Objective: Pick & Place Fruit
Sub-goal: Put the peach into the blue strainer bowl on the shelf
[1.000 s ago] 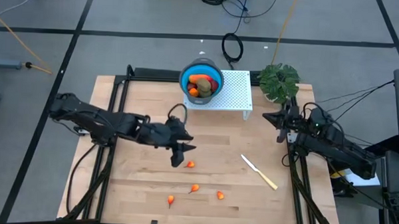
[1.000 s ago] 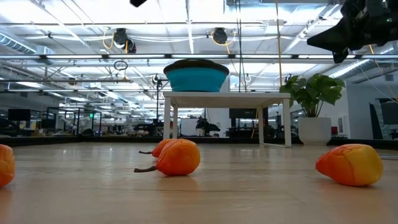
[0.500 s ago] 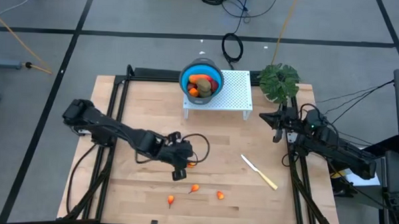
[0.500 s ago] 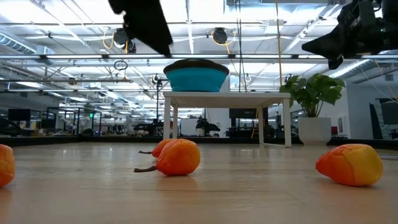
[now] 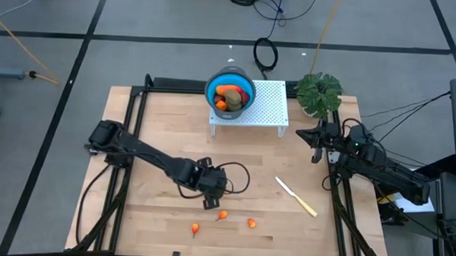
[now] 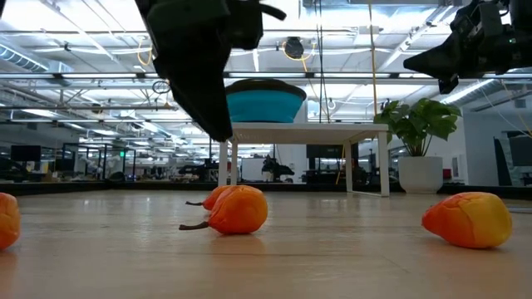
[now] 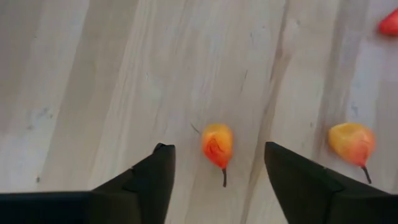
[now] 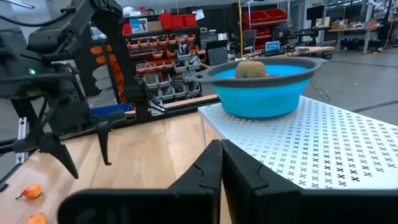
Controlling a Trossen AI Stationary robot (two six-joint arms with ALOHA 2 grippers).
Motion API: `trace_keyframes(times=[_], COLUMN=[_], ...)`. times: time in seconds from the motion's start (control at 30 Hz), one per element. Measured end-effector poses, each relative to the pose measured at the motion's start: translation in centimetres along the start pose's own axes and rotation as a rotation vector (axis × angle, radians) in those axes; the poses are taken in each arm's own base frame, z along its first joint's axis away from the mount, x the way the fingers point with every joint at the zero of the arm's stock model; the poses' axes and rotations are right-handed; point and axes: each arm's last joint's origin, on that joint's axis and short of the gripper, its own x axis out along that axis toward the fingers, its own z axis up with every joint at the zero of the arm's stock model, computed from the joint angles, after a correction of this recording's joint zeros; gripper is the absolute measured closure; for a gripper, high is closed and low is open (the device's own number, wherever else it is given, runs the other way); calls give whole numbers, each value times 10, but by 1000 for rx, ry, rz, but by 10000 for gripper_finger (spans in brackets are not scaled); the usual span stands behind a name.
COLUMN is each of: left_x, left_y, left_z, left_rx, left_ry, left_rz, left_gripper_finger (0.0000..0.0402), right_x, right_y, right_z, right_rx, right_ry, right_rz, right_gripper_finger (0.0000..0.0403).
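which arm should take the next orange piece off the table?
Left. The left gripper hangs open right over an orange fruit piece, fingers either side. The right gripper is shut, parked by the plant, far from the loose pieces.

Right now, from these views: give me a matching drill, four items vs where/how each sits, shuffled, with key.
Items:
1. left gripper
2. right gripper
3. blue bowl
4. knife

Places or states:
A. on the white perforated stand, fruit inside
B. flat on the bare table, right of centre
C. open, above a small orange fruit
D. shut, near the potted plant

Pairs: 1-C, 2-D, 3-A, 4-B
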Motion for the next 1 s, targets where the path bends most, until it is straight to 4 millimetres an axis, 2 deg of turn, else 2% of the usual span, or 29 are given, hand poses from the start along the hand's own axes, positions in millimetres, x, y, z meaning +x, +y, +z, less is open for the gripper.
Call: trace_keyframes(times=[0.13,0.27,0.57,0.9,1.0], left_x=[8,16,35,64,67], left_y=[0,6,16,12,11], left_z=[-1,2,6,-6,-7], left_rx=[-21,-25,-47,-71,-92], left_ry=[24,40,92,181,186], left_rz=[-7,-17,-72,-50,-46], left_gripper_finger=[116,96,110,111,115], right_x=[0,0,0,0,0], right_y=[0,0,0,0,0], right_z=[0,0,0,0,0], right_rx=[0,0,19,20,20], right_ry=[0,1,5,6,6], right_rz=[0,0,0,-1,-1], right_gripper_finger=[403,403,403,403,403])
